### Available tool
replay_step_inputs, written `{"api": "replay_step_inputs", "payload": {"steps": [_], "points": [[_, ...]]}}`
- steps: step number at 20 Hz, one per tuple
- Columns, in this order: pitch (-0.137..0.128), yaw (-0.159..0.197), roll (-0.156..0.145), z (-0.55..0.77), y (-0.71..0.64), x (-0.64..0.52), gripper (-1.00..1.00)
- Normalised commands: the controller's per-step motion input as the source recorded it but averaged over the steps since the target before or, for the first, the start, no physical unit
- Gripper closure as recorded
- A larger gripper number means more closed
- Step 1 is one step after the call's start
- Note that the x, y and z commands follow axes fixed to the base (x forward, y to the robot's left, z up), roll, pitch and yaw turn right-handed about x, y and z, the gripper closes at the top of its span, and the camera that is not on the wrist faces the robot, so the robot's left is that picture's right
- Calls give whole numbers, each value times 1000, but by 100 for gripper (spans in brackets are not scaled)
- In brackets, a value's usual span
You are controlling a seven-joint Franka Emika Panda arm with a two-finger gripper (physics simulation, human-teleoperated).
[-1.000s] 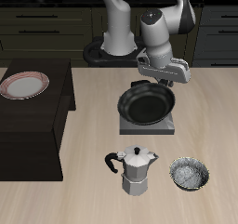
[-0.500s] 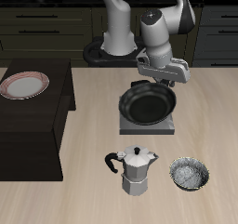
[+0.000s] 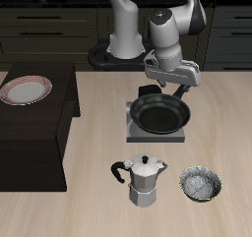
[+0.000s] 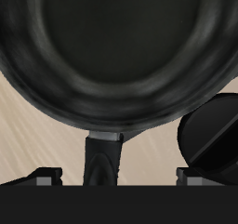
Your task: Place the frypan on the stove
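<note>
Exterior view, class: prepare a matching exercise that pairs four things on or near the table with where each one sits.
Things:
1. frypan
2. moka pot
3. metallic bowl
4. plate

Places:
A. on the dark cabinet beside the table
B. over the stove, under the gripper
C. near the table's front edge, beside the moka pot
D. in front of the stove

Pairs: 1-B, 2-D, 3-C, 4-A

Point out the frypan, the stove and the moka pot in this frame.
frypan (image 3: 159, 112), exterior view, on the pan's dark inner base.
stove (image 3: 137, 136), exterior view, on the grey plate's front corner, beside the pan.
moka pot (image 3: 147, 183), exterior view, on its metal body.
</note>
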Motion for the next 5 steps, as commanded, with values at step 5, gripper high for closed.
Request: {"api": "replay_step_inputs", "payload": {"steps": [5], "points": [[-6,28,-9,64,1,-21,-100]]}}
